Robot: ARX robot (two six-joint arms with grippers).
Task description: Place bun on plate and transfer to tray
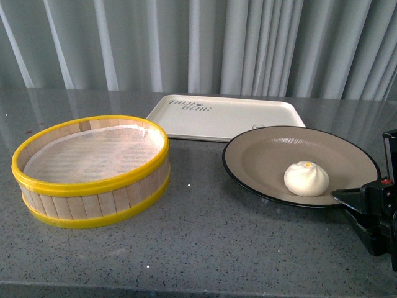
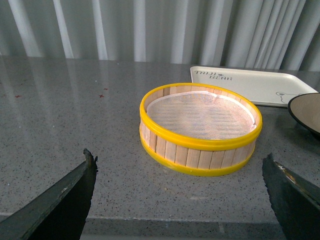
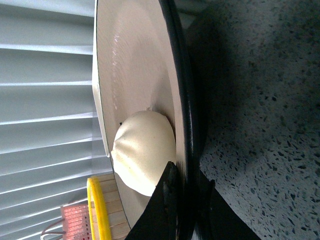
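Note:
The white bun [image 1: 306, 179] with a yellow dot rests inside the beige plate [image 1: 273, 155], which has a black rim and is lifted slightly off the counter at the right. My right gripper [image 1: 347, 200] is shut on the plate's near right rim; in the right wrist view its jaws [image 3: 186, 186] pinch the black rim [image 3: 182, 100] beside the bun [image 3: 145, 152]. The cream tray [image 1: 223, 118] with dark lettering lies behind the plate. My left gripper [image 2: 180, 172] is open over bare counter, short of the steamer, and the plate's edge [image 2: 306, 112] and the tray [image 2: 255, 85] show at the far right.
A yellow-rimmed wooden steamer basket [image 1: 93, 171] lined with white cloth stands on the left of the grey speckled counter [image 1: 205, 248], also seen as the steamer basket [image 2: 200, 127] ahead of the left gripper. Grey curtains hang behind.

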